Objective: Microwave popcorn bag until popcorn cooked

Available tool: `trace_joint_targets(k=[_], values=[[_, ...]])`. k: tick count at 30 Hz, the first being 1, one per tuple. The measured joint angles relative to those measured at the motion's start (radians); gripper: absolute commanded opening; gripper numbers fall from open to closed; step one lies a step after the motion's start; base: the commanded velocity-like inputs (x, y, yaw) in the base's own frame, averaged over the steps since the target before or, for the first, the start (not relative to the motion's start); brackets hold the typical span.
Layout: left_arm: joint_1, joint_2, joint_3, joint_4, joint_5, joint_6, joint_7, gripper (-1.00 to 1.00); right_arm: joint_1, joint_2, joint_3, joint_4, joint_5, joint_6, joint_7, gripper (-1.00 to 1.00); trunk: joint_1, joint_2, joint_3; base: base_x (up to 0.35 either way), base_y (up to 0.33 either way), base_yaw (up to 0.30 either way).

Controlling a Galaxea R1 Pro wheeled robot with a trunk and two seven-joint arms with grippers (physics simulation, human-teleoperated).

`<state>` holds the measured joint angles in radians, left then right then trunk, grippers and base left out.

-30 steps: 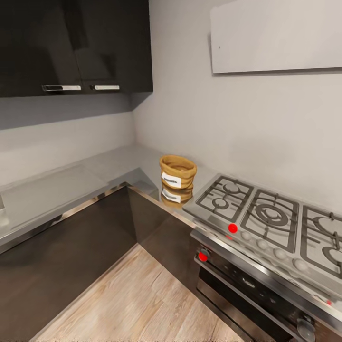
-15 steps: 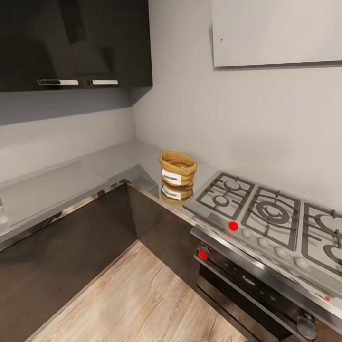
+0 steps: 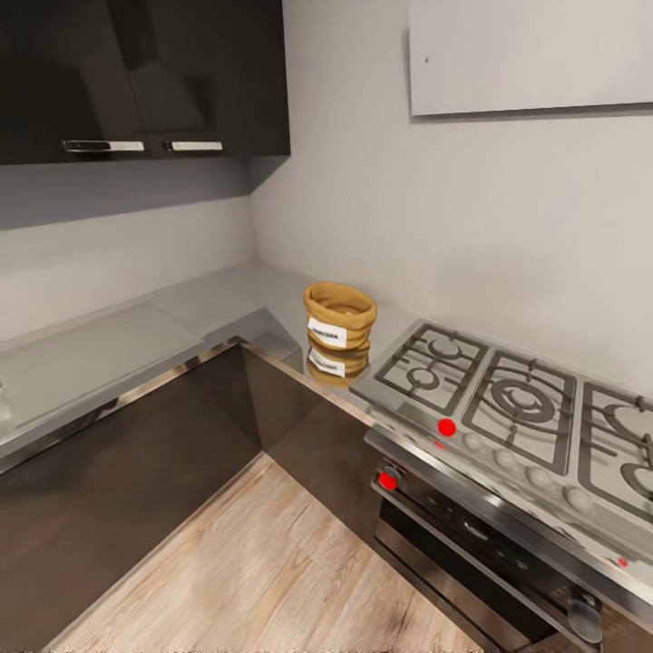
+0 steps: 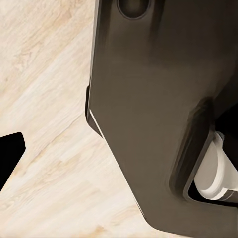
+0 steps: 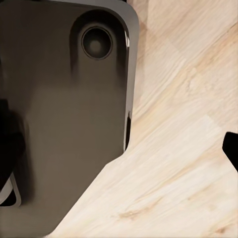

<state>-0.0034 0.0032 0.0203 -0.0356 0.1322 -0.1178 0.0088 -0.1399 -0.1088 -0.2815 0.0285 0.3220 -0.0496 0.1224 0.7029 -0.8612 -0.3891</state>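
The popcorn bag point(image 3: 340, 316), a squat tan sack with a white label, stands upright on the steel-grey countertop point(image 3: 218, 304) near the inner corner, just left of the gas hob. Its reflection shows in the glossy slab below it. The microwave is out of view. In the left wrist view a dark fingertip point(image 4: 10, 153) hangs over the wood floor beside my dark base point(image 4: 153, 114). In the right wrist view another dark fingertip point(image 5: 232, 148) pokes in at the edge, also over floor. Both arms hang low, far from the bag.
A silver gas hob point(image 3: 508, 399) with black grates and red-dotted knobs lies right of the bag, with a dark oven point(image 3: 472, 535) beneath. Dark wall cabinets point(image 3: 136, 82) hang at the upper left. Pale plank floor point(image 3: 263, 571) lies open between the L-shaped cabinet fronts.
The whole head picture has shifted slightly, so the camera has moved: cabinet handles and bag sit a little higher. The bag itself has stayed in place on the counter.
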Motion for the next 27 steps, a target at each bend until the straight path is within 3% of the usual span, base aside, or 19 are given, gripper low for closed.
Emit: trace_joint_targets(k=[27], values=[[0.0,0.0,0.0,0.0,0.0,0.001,0.0,1.0,0.0,-0.001,0.0,0.0,0.0,0.001,0.0,1.0,0.0,0.0,-0.043,0.0,0.0,0.0]])
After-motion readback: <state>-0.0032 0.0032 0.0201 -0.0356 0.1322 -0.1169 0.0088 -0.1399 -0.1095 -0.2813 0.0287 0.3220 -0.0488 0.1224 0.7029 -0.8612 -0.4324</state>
